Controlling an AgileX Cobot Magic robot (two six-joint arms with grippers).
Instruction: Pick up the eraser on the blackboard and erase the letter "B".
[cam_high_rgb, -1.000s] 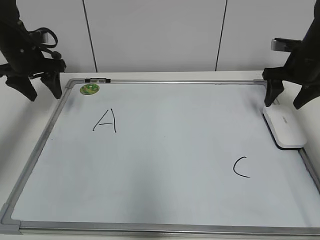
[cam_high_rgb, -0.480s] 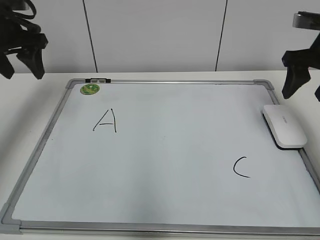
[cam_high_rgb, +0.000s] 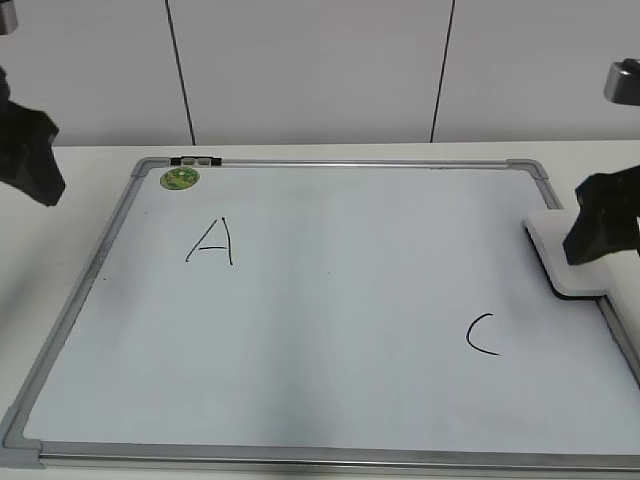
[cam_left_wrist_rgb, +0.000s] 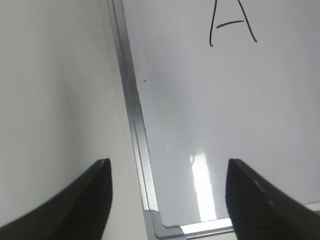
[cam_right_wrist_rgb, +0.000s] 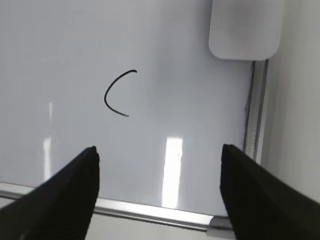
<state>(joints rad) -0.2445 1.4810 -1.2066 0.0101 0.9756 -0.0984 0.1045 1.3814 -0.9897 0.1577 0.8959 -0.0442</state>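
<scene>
The board (cam_high_rgb: 330, 300) is a white board with a silver frame, lying flat on the table. The white eraser (cam_high_rgb: 546, 240) rests on its right edge and also shows in the right wrist view (cam_right_wrist_rgb: 246, 30). No letter "B" shows anywhere; only a black "A" (cam_high_rgb: 211, 242) and a black "C" (cam_high_rgb: 482, 335) are on the board. My right gripper (cam_high_rgb: 603, 225) is open and empty, raised over the right edge and covering part of the eraser. My left gripper (cam_high_rgb: 28, 155) is open and empty, off the board's left side.
A round green sticker (cam_high_rgb: 179, 178) and a small black clip (cam_high_rgb: 195, 160) sit at the board's far left corner. White table surrounds the board; white wall panels stand behind. The left wrist view shows the board's near left corner (cam_left_wrist_rgb: 162, 227) and the "A" (cam_left_wrist_rgb: 232, 22).
My left gripper has moved away from the board's far left corner to the left edge of the view. My right gripper rose and swung right, then came down in front of the eraser.
</scene>
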